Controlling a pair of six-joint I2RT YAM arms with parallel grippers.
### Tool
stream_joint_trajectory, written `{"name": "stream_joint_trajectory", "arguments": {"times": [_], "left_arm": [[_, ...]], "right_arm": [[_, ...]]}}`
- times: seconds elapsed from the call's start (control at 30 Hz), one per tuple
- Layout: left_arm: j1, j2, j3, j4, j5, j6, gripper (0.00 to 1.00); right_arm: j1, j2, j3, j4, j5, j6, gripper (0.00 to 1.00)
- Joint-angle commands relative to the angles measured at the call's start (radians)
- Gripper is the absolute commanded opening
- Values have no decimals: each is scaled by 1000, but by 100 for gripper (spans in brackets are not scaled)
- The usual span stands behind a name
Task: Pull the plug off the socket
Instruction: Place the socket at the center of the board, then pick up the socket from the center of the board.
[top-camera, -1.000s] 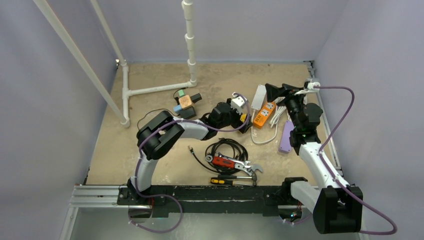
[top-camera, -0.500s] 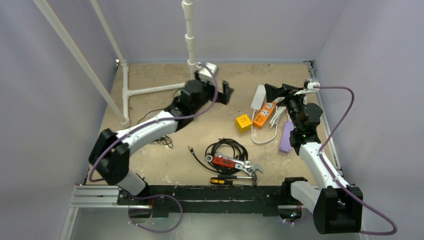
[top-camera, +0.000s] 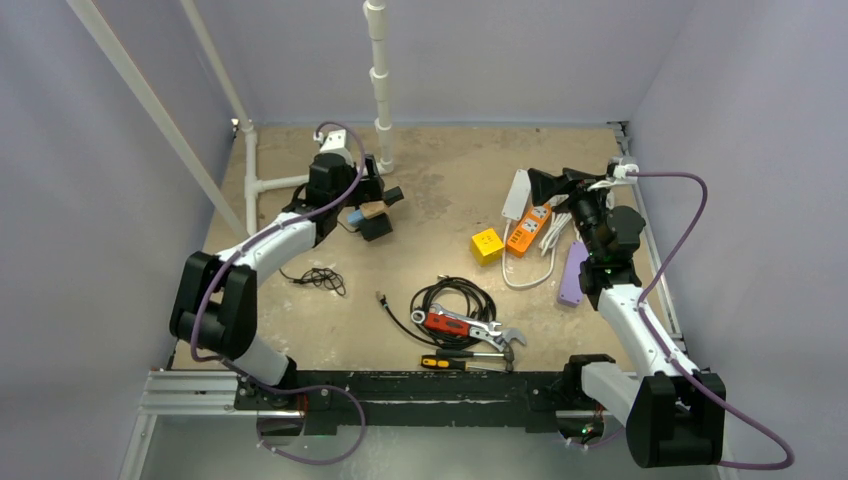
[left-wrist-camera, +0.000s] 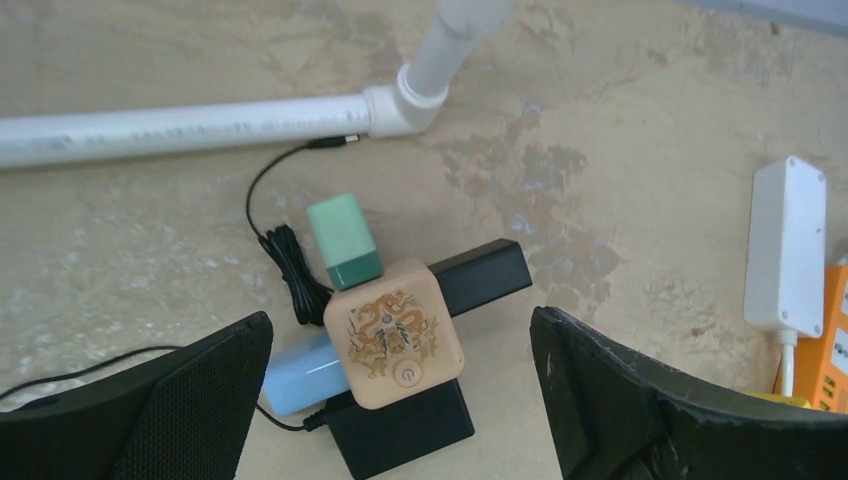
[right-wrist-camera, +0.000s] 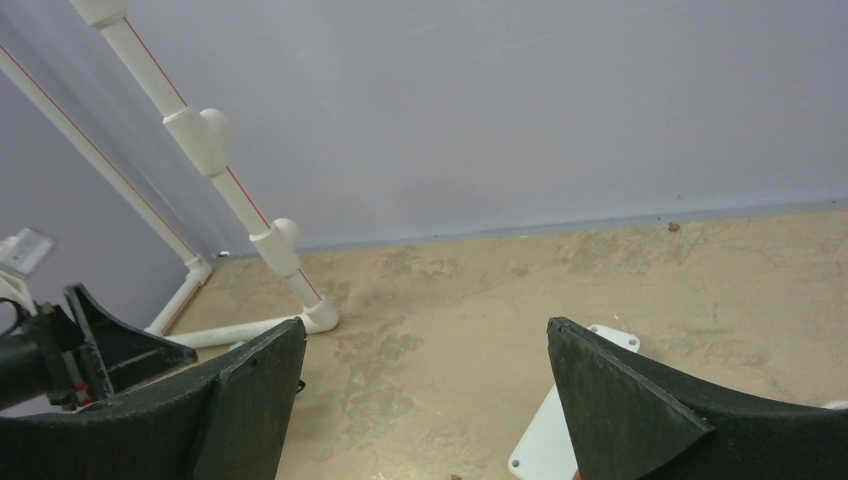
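The socket (left-wrist-camera: 395, 335) is a tan cube with a dragon print and a round button, lying on the sandy floor. Plugs stick out of its sides: a green one (left-wrist-camera: 343, 240), a light blue one (left-wrist-camera: 298, 372) and two black adapters (left-wrist-camera: 485, 275), with a thin black cord trailing left. My left gripper (left-wrist-camera: 400, 330) hovers open above the cube, one finger on each side, touching nothing. In the top view the socket (top-camera: 373, 209) lies just beyond the left gripper (top-camera: 358, 188). My right gripper (top-camera: 545, 185) stands open and empty over the power strips at the far right.
A white PVC pipe frame (top-camera: 300, 180) runs behind the socket. A yellow block (top-camera: 487, 244), an orange power strip (top-camera: 528, 228), a white power strip (top-camera: 517, 193) and a purple object (top-camera: 572, 272) lie at the right. A coiled black cable (top-camera: 455, 297), a wrench (top-camera: 465, 325) and a screwdriver (top-camera: 455, 361) lie near the front.
My left arm has swung from beside the orange strip across to the far left, ending over the cube socket. The yellow block now shows on the floor. The right arm has not moved.
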Motion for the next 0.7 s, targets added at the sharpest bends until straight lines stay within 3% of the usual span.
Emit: {"name": "stream_joint_trajectory", "arguments": {"times": [0.0,0.53,0.67], "left_arm": [[4,60,5,36,86,-65,99],[5,188,29,39,60,-50,96],[9,203,36,47,68,-55,87]], "right_arm": [[2,10,10,11,-3,-2,92],[2,57,14,21,-12,-1,85],[2,60,14,22,-14,-2,84]]}}
